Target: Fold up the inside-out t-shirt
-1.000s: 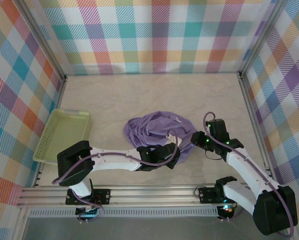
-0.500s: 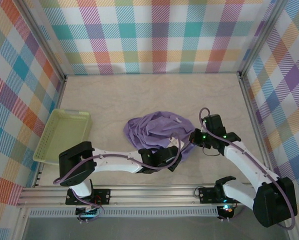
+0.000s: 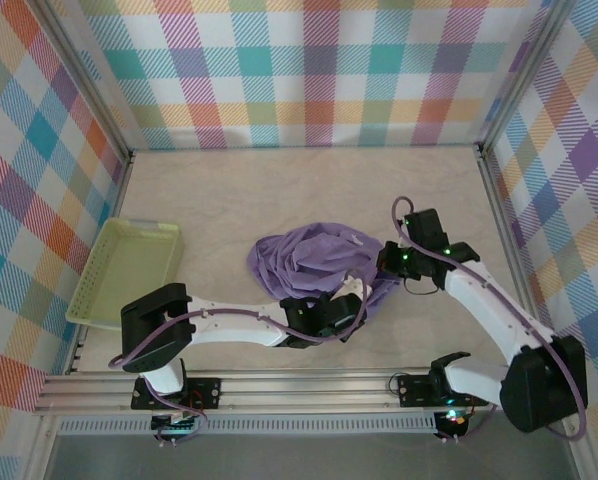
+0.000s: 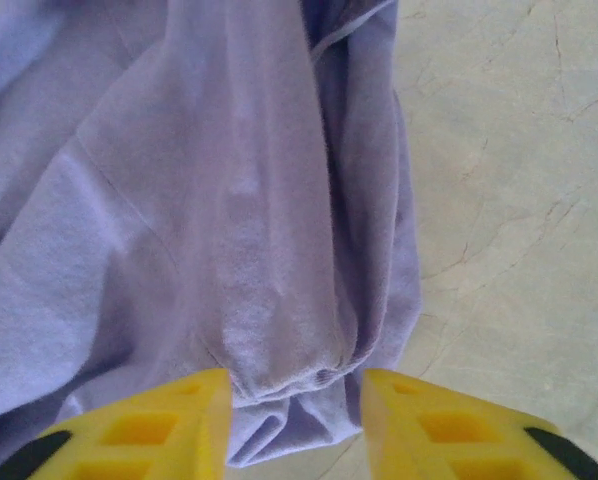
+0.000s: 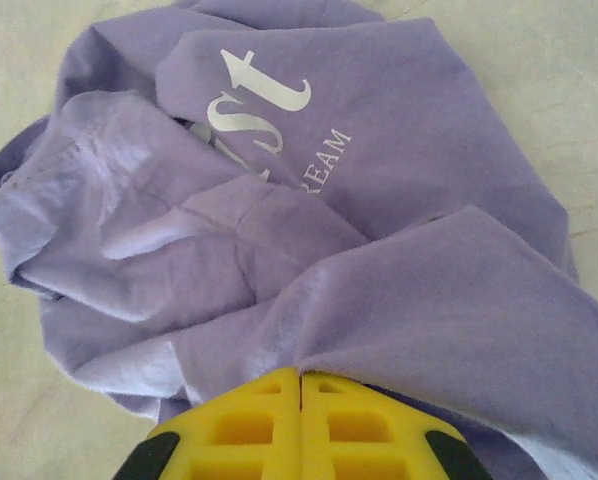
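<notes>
The lavender t-shirt lies crumpled in a heap at the middle of the worktop, with white lettering on one fold. The right gripper has its fingers pressed together, pinching a fold at the heap's right edge. The left gripper has its fingers spread to either side of the near hem. A pale green tray sits well apart to the left.

a: was there anything to read on the t-shirt?
b: yes, white print on the purple cloth, seen from the right wrist. the big letters read "st".
a: and under them?
b: smaller capitals read "ream". a fold of cloth hid whatever came before both pieces, so neither word was whole.
</notes>
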